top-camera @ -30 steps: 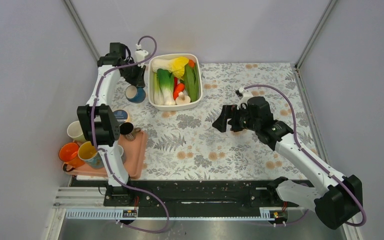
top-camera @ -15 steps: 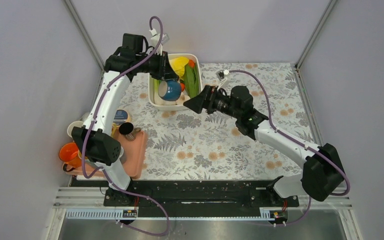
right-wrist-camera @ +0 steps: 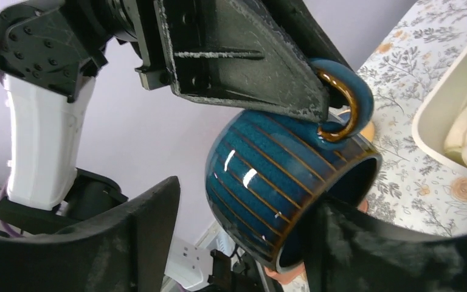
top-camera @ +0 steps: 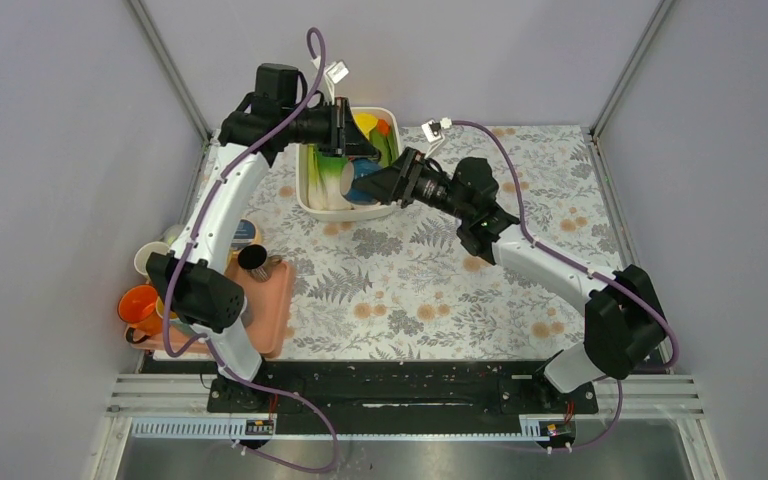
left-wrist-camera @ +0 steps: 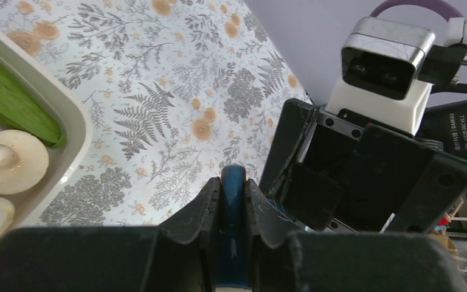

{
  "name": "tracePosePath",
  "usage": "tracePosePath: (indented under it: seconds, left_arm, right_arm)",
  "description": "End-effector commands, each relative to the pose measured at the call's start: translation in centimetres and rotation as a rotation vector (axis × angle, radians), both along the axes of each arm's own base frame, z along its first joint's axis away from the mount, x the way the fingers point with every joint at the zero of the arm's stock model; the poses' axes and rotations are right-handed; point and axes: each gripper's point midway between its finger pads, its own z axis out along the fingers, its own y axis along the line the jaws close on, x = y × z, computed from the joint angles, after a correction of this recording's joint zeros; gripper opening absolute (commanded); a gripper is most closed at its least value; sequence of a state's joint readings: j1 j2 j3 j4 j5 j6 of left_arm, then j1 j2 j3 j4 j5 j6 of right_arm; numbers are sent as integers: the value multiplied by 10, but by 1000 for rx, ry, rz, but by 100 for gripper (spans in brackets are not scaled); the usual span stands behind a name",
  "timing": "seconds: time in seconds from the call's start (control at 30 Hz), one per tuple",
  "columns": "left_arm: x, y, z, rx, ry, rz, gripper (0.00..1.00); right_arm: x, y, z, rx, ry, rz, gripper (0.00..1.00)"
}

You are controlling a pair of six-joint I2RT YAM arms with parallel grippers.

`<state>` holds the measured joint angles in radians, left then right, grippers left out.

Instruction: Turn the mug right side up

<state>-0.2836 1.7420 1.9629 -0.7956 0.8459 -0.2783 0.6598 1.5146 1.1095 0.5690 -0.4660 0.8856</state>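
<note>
Hanging mid-frame, the dark-blue gold-striped mug (right-wrist-camera: pixel 261 182) is handle-pinched by the left gripper (left-wrist-camera: pixel 233 187); the right gripper (right-wrist-camera: pixel 246 204) gapes around it, its lower rim hidden.

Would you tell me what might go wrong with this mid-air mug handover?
The left gripper pinches the blue mug only by its handle, so it may swivel or slip. The right gripper straddles the body with open jaws; closing off-centre might knock it loose. Falling, it could hit the vegetable tub below.
</note>
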Motion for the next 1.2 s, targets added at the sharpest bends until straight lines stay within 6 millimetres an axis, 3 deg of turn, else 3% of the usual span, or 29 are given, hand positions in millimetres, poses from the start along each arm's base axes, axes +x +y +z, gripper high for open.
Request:
tracePosePath:
  seconds: [0.0, 0.13, 0.17, 0.2, 0.27, 0.3, 0.37, 0.43, 0.57, 0.7, 0.9, 1.03, 1.17]
  left_arm:
    - [-20, -12, 40, -112, -65, -69, 0]
    - [-21, -14, 23, -109, -34, -80, 0]
    - [-19, -11, 19, -92, -45, -74, 1]
    - [-17, -6, 13, -61, -52, -55, 12]
    - [-12, 6, 6, 16, -102, -22, 52]
    - [-6, 13, 3, 56, -136, 5, 67]
    - [1, 30, -3, 125, -169, 53, 85]
    - [9, 44, -5, 161, -188, 86, 94]
    - [18, 62, -19, 282, -241, 120, 96]
    - [-1, 44, -35, 365, -270, 9, 96]
    - [-52, 0, -61, 500, -334, -213, 95]
    - [-69, -6, -84, 595, -345, -244, 93]
    - [-82, -9, -92, 649, -362, -264, 91]
  right_arm:
    - [-11, 1, 48, 104, -101, 31, 62]
    - [3, -8, 36, -21, -141, -76, 3]
    - [8, -13, 27, -83, -147, -122, 0]
    - [15, -21, 15, -162, -162, -172, 0]
    - [19, -36, -7, -331, -209, -226, 0]
    - [21, -46, -21, -445, -262, -242, 0]
    - [18, -63, -48, -658, -322, -236, 0]
    - [9, -72, -73, -843, -415, -170, 0]
    - [-29, -74, -132, -1173, -671, 122, 0]
    - [-51, -70, -168, -1408, -945, 325, 0]
    - [-51, -49, -163, -1492, -1135, 377, 0]
    - [-55, -39, -161, -1492, -1187, 405, 0]
    - [-61, -32, -166, -1482, -1162, 442, 0]
